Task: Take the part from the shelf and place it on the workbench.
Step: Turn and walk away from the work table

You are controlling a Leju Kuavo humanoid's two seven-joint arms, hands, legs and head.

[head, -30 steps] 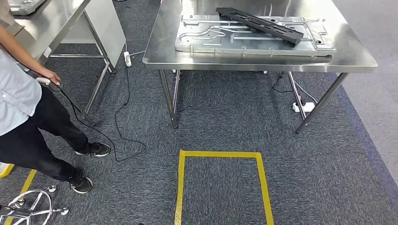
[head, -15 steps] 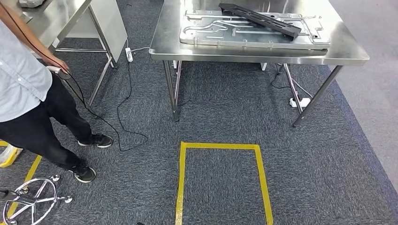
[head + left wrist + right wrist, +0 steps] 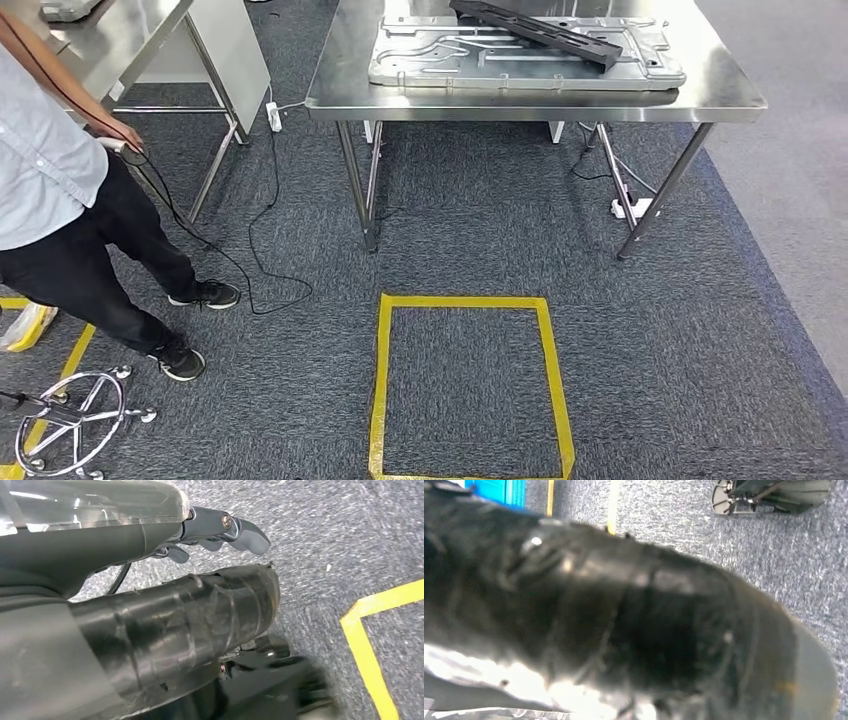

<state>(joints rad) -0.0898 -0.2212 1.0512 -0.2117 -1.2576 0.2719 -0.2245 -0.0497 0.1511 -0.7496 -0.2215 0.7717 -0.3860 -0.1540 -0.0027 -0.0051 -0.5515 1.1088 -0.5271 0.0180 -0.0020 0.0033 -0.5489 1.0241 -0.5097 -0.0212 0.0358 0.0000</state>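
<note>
A long black part (image 3: 530, 30) lies slantwise on a silver stamped plate (image 3: 480, 60), which rests on the steel workbench (image 3: 330, 92) at the far side of the head view. In the left wrist view my left hand (image 3: 215, 527) hangs over the grey carpet. Its grey fingers (image 3: 245, 532) are loosely bent and hold nothing. The right wrist view is a dark blur over carpet.
A person (image 3: 60, 190) stands at the left holding a cabled device, beside a second steel table (image 3: 130, 35). A black cable (image 3: 262, 275) trails over the carpet. A yellow tape square (image 3: 380, 380) marks the floor before the workbench. A chair base (image 3: 75, 425) sits at the lower left.
The whole head picture has shifted: the workbench now sits higher and further left in it, so the camera moved. The black part still lies on the plate. The person still stands in the same place.
</note>
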